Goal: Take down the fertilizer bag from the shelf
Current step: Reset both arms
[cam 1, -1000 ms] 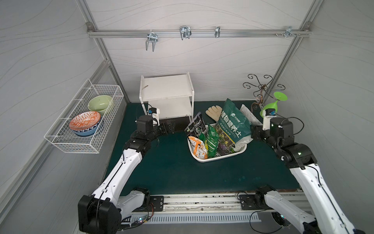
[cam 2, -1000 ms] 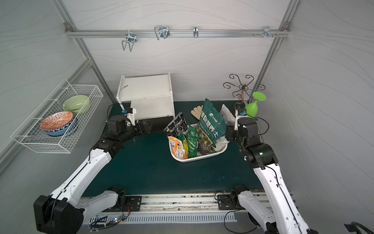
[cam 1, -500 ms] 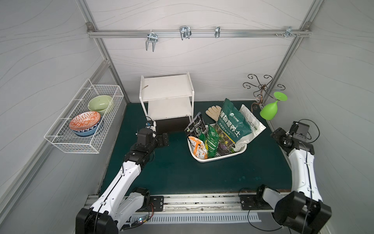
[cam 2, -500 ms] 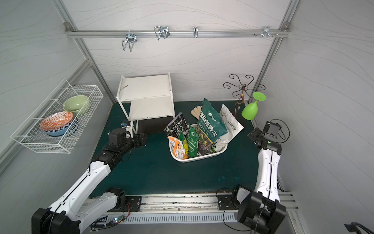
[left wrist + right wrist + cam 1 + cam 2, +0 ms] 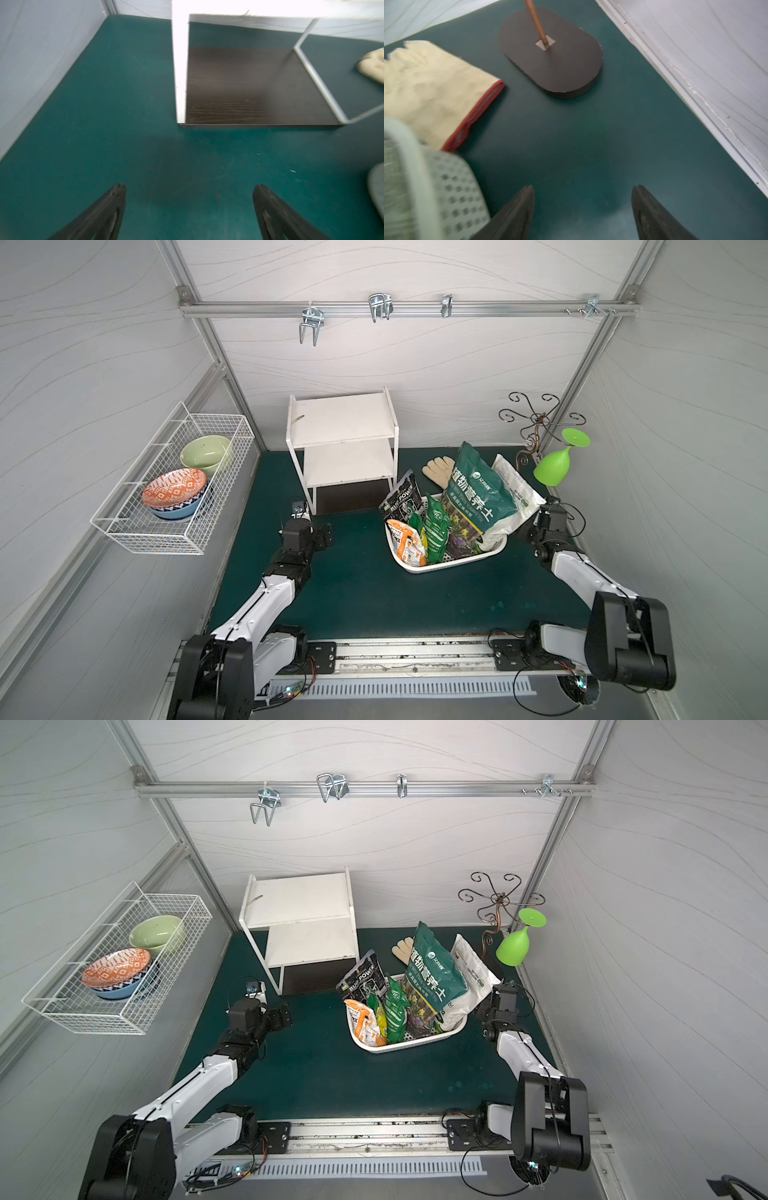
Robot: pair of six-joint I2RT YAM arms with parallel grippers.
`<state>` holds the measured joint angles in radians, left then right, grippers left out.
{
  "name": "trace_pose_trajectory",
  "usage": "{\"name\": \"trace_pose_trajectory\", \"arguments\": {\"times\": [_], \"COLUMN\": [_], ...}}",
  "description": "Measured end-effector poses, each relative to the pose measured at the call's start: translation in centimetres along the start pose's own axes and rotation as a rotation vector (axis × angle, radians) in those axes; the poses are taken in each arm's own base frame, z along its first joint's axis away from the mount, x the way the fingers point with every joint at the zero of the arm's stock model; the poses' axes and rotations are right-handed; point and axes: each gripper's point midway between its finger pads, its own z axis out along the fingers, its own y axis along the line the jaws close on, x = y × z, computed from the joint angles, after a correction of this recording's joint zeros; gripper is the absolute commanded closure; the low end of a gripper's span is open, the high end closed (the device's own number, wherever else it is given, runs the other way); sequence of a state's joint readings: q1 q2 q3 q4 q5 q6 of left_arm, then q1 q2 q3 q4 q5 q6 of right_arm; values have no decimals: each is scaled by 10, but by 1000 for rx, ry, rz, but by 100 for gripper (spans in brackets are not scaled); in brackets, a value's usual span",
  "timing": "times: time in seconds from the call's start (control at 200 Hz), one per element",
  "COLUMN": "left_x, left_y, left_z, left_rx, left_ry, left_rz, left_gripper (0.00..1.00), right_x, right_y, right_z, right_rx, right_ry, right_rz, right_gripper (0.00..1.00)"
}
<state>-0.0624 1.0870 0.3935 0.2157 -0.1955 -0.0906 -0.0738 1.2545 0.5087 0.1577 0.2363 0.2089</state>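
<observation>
The white shelf (image 5: 340, 423) (image 5: 299, 898) stands at the back with both boards bare; its leg (image 5: 179, 62) shows in the left wrist view. A white fertilizer bag (image 5: 515, 497) (image 5: 471, 973) leans at the right end of the white perforated basket (image 5: 453, 566) (image 5: 411, 1046), behind a big green bag (image 5: 478, 493). My right gripper (image 5: 540, 526) (image 5: 583, 188) is low over the mat just right of that bag, open and empty. Open and empty as well, my left gripper (image 5: 322, 535) (image 5: 189, 187) hovers over the mat in front of the shelf's left leg.
Several smaller bags fill the basket (image 5: 456, 187). A cream glove (image 5: 438, 470) (image 5: 431, 87) lies behind it. A curly metal stand (image 5: 536, 423) on a dark base (image 5: 552, 54) holds a green glass (image 5: 552, 466). A wire basket (image 5: 166, 489) with bowls hangs on the left wall.
The right arm drew back from the basket's right end, swung out toward the right wall and has come back low beside the basket, its jaws wider. The left arm pulled back from the shelf.
</observation>
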Motion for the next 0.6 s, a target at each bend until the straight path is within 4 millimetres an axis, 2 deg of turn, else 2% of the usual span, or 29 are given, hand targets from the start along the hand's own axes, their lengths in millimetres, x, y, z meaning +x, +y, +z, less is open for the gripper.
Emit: {"name": "trace_pose_trajectory", "arguments": {"times": [0.11, 0.215, 0.36, 0.48, 0.525, 0.6], "left_x": [-8, -11, 5, 9, 12, 18], "left_y": [16, 18, 16, 12, 11, 10], "left_z": [14, 28, 49, 62, 68, 71], "left_rx": [-37, -16, 25, 58, 63, 68], "left_ry": [-47, -70, -35, -45, -45, -31], "left_rz": [-25, -25, -36, -43, -43, -42], "left_gripper": [1, 1, 1, 1, 1, 1], "right_x": [0, 3, -6, -18, -22, -25], "right_y": [3, 11, 23, 28, 32, 45], "right_z": [9, 14, 13, 10, 9, 9], "right_rx": [-22, -51, -85, -93, -106, -148], "right_ry": [-70, -107, -165, -215, -228, -237], "right_rz": [-15, -60, -114, -143, -152, -188], "right_gripper": [23, 22, 16, 14, 2, 1]}}
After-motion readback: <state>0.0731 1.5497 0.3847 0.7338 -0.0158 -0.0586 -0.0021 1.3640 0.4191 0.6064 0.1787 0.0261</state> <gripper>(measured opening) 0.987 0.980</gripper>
